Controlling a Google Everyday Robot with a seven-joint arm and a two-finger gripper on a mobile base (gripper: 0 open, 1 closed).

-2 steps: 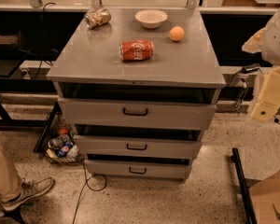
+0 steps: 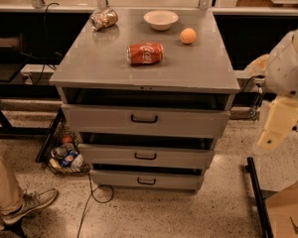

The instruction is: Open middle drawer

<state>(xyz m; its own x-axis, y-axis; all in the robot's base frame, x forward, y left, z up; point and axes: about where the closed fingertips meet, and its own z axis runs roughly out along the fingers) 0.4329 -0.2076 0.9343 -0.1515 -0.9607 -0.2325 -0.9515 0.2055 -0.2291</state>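
Observation:
The grey metal cabinet (image 2: 89, 68) has three drawers stacked at its front. The middle drawer (image 2: 188, 158) is a wide, shallow grey front with a small black bar handle (image 2: 145, 156). A dark gap shows above it. The taller top drawer (image 2: 198, 123) is above it and the bottom drawer (image 2: 179, 181) below. My gripper (image 2: 274, 128), at the cream-coloured end of the arm, hangs at the right edge of the camera view. It is beside the cabinet's right side at about top-drawer height, apart from all the handles.
On the cabinet top lie a red soda can (image 2: 145, 53), an orange (image 2: 187, 35), a white bowl (image 2: 161, 19) and a gold-and-silver can (image 2: 104, 19). A person's leg and shoe (image 2: 30, 202) are at bottom left. A basket of items (image 2: 64, 155) and a cable (image 2: 92, 202) are on the floor.
The arm's lower part has dropped a little at the right edge. The drawers and the things on top have not moved.

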